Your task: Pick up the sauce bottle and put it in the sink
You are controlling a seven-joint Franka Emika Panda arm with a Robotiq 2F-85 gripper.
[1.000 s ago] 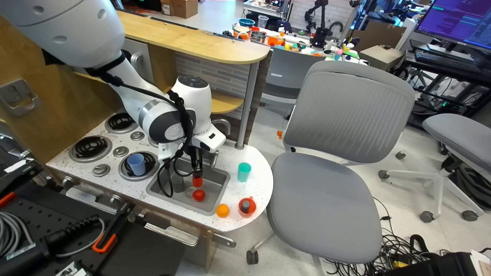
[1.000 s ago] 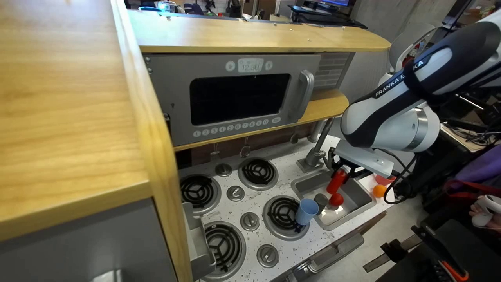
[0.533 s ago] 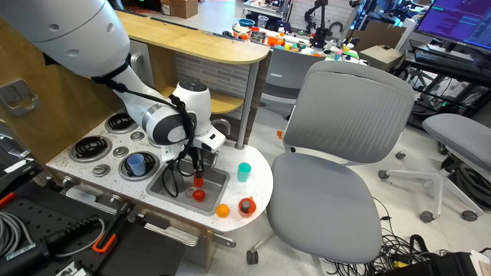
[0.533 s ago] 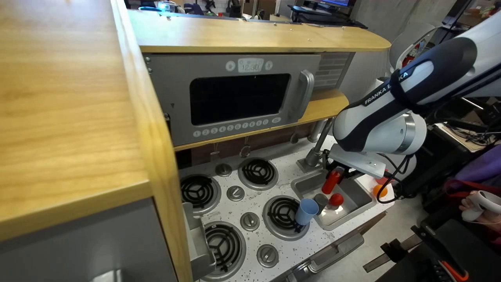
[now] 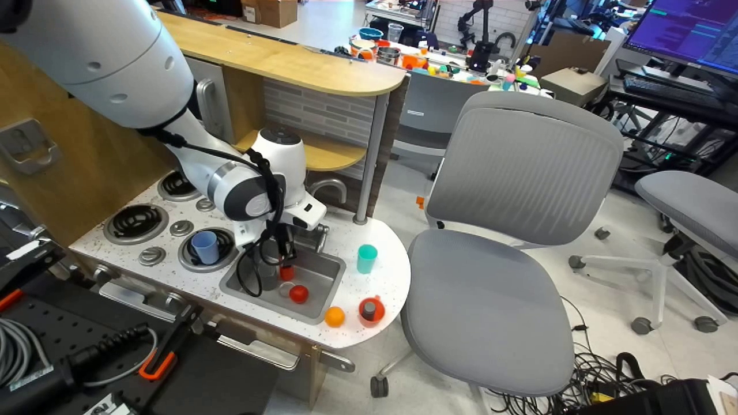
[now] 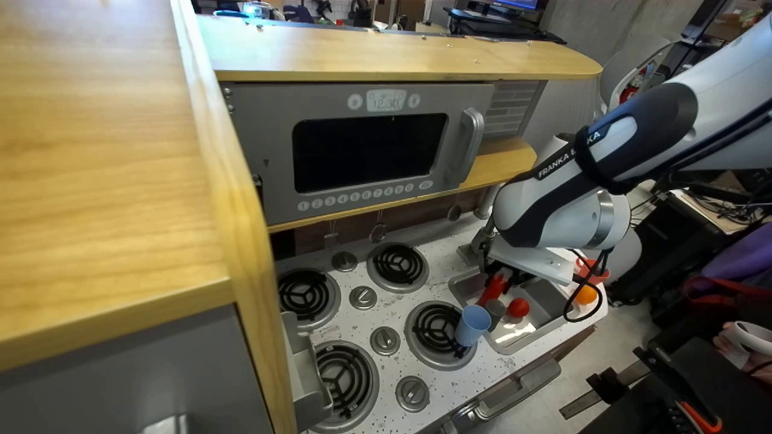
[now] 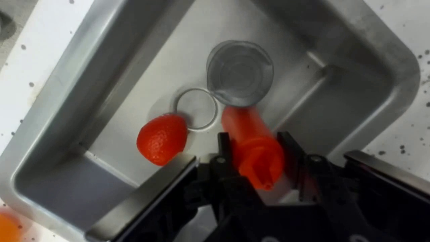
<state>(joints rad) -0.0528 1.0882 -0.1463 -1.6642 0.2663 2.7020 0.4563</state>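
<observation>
while its two black fingers (image 7: 224,144) stand partly apart, one on each side, the black two-fingered gripper (image 7: 252,135) holds the small orange-red toy sauce bottle (image 7: 253,144) between them, near its nozzle end. the bottle is down within the walls of the sink (image 7: 178,60), a rectangular silver-grey basin with rounded corners; whether its base meets the basin's floor i cannot tell. its long axis is tilted: the nozzle points up toward the gripper, and the base slants down and away toward a dark grey cylindrical container (image 7: 240,75) just beside it. close by lies a rounded red toy fruit (image 7: 163,139).

the basin is set in a white, dark-speckled counter (image 5: 389,276) with a rounded end, and a curved grey faucet (image 5: 342,190) rises behind it. on that end, in an exterior view, are a teal cup (image 5: 366,259), a red cup (image 5: 379,316) with a dark grey piece (image 5: 368,311) inside, and, just beside the basin's rim, a round orange piece (image 5: 334,316). on the counter's opposite side, a light-blue cup (image 6: 473,325) sits on a silver-rimmed, black-coiled burner (image 6: 431,325) in both exterior views. above and behind the burners is a grey toy microwave (image 6: 362,157) with a dark window, under a pale wooden shelf (image 6: 392,57). farther out, in an exterior view, a grey swivel chair (image 5: 519,173) stands on the pale floor (image 5: 340,397), with a lit purple monitor (image 5: 686,34) beyond it.
</observation>
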